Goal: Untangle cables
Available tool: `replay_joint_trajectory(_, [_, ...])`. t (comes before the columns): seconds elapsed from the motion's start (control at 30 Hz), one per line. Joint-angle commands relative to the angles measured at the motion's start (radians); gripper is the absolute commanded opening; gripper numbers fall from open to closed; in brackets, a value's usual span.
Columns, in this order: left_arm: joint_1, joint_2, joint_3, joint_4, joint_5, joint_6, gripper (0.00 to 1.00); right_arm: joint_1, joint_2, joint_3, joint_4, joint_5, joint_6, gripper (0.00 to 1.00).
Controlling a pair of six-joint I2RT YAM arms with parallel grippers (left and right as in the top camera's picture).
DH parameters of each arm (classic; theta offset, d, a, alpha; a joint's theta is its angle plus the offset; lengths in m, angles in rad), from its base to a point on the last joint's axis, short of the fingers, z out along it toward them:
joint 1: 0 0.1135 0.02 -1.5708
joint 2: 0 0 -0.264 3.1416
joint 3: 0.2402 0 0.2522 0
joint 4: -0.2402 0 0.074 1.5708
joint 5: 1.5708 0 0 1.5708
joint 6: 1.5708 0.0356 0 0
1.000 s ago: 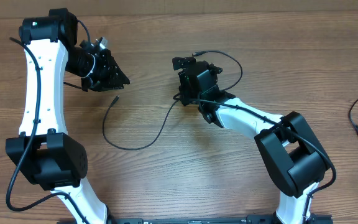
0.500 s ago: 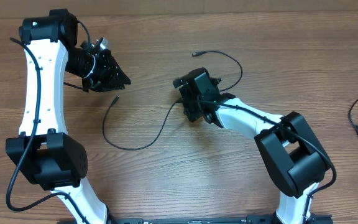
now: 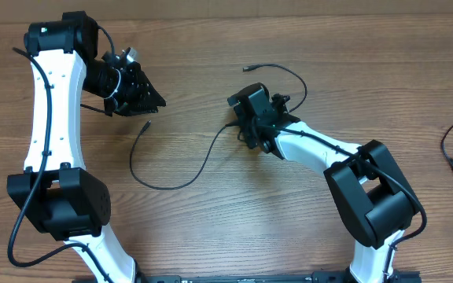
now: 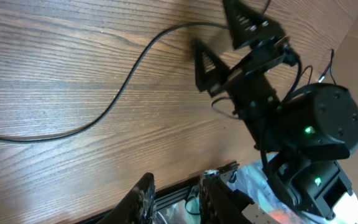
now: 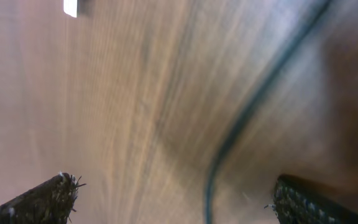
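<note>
Wood-grain table (image 3: 211,228), brown, filling every view. Along its far edge, a paler tan strip (image 3: 289,6). Past the table's edge in the left wrist view, pale crinkled material (image 4: 253,177), too blurred to identify.

Table (image 3: 211,236): warm brown wood, with darker grain streaks running lengthwise across it. Paler tan strip (image 3: 289,6) along its far edge.

Long cable (image 3: 171,185): plain black. Second cable (image 3: 447,149) at the right edge: black too.

Left arm (image 3: 49,102): we log white links and black joints. Right arm (image 3: 321,149): the same white and black.

Left gripper (image 3: 152,101) and right gripper (image 3: 240,122): matte black all over. In the right wrist view we note its fingers (image 5: 42,202) are black, finely stippled and flecked with pale fuzz.

Green lights (image 4: 307,130): we count two small ones glowing on the right arm's black joint.

Small white patch (image 5: 72,7) at the top of the right wrist view.
</note>
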Motion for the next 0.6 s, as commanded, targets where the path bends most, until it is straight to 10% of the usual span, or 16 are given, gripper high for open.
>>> replay_joint_trajectory(0.0, [-0.007,-0.005,-0.003,0.001,0.019,0.023,0.25,-0.023,0.055,-0.003,0.065,0.022,-0.052,1.00])
replay_joint_trajectory(0.23, [-0.007,-0.005,-0.003,0.008,0.019,0.023,0.25,-0.039,0.200,-0.003,0.286,-0.073,-0.053,0.89])
replay_joint_trajectory(0.37, [-0.007,-0.005,-0.003,0.010,0.019,0.023,0.25,-0.045,0.255,-0.003,0.450,-0.109,-0.096,0.04])
replay_joint_trajectory(0.57, [-0.007,-0.005,-0.003,0.020,0.019,0.023,0.26,-0.070,0.255,0.000,0.732,-0.181,-0.303,0.04])
